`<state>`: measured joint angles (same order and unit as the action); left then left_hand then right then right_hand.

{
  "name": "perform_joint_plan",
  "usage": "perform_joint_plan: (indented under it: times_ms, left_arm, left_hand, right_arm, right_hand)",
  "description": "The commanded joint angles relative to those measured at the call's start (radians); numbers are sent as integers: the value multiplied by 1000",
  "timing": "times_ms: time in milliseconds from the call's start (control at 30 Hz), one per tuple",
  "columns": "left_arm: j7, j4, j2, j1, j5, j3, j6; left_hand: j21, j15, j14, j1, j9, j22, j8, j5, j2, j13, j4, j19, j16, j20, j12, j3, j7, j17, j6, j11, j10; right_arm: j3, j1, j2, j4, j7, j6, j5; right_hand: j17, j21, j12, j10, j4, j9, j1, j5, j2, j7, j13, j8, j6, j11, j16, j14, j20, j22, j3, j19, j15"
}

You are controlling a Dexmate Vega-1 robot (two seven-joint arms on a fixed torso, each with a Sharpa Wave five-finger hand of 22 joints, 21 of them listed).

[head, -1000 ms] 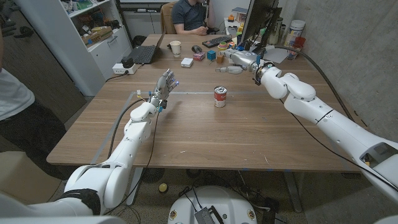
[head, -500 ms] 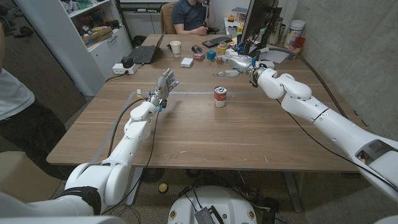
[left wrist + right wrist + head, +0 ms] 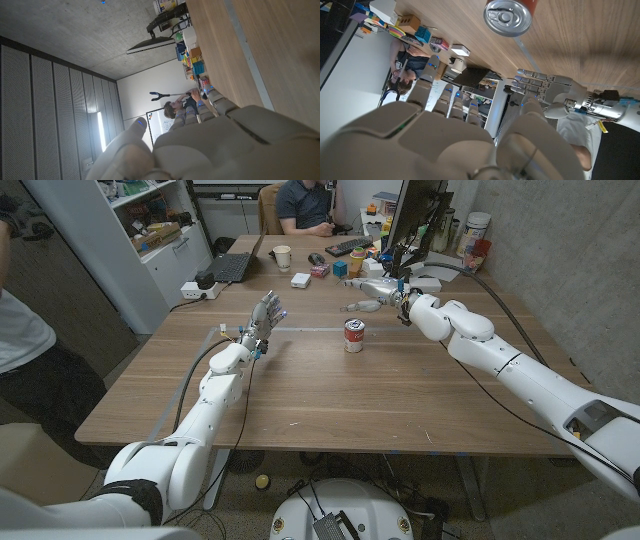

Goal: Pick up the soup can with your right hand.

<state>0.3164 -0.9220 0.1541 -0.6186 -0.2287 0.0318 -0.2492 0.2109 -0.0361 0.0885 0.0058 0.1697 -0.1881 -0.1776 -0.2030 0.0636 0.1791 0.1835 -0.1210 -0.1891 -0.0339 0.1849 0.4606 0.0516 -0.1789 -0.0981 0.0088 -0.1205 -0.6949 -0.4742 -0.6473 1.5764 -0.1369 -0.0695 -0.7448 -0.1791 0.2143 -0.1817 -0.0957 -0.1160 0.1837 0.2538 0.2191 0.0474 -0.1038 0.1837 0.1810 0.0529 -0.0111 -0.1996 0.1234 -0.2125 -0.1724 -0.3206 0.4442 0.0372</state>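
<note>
Reaching in from the table's near right side, the right hand (image 3: 367,290) has drawn nearer the soup can (image 3: 354,335), fingers apart, holding nothing. Mid-table the can stands upright, its sealed lid (image 3: 507,17) visible from the right wrist. Left hand (image 3: 266,314) open, raised.

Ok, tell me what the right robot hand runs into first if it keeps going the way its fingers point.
Probably nothing on the table soon: the right robot hand points toward the robot's left, passing behind the soup can, not at it. Farther along stands the raised left robot hand, though depth is unclear.
</note>
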Motion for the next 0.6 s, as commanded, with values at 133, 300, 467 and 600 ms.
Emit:
perform_joint_plan:
  times_ms: [133, 300, 467, 600]
  left_arm:
    - [-7, -11, -2, -5, 4, 0, 9]
    - [-9, -24, -2, -12, 3, 0, 13]
    - [-13, -35, -1, -18, 4, 0, 18]
    - [-12, -37, 0, -20, 4, 1, 20]
  left_hand:
    - [6, -4, 5, 0, 4, -5, -4, -7, 102, 3, 0, -2, -4, -12, 7, 5, 1, -5, -1, -1, -1]
    - [6, -4, 5, 0, 4, -5, -4, -7, 102, 3, 0, -2, -4, -12, 6, 5, 1, -6, -1, -2, -2]
    - [6, -4, 5, 0, 4, -5, -4, -7, 102, 3, 0, -2, -4, -12, 7, 5, 0, -6, 0, -1, -1]
    - [6, -4, 5, 0, 4, -5, -4, -7, 102, 3, 0, -2, -4, -12, 7, 5, 0, -6, 0, -1, -1]
  right_arm:
    - [-32, 26, 5, -37, -44, -28, 7]
    - [-39, 33, 5, -38, -65, -23, 0]
    - [-48, 41, 5, -43, -89, -30, 1]
    - [-53, 44, 6, -45, -95, -34, -5]
  right_hand:
    - [-1, -2, -4, 1, -9, 4, 21, 9, -7, 0, 3, 2, -8, 1, 2, 8, 5, 1, -4, 23, -6]
    - [-1, -2, -4, 2, -12, 4, 29, 10, -9, -1, 3, 4, -6, 3, 3, 8, 5, 2, -6, 28, -8]
    - [-1, -3, -6, 0, -14, 4, 34, 11, -10, -1, 3, 4, -9, 3, 3, 8, 4, 2, -7, 31, -8]
    - [-1, -3, -6, 1, -17, 4, 40, 12, -10, -3, 3, 4, -10, 3, 3, 9, 4, 2, -8, 35, -8]
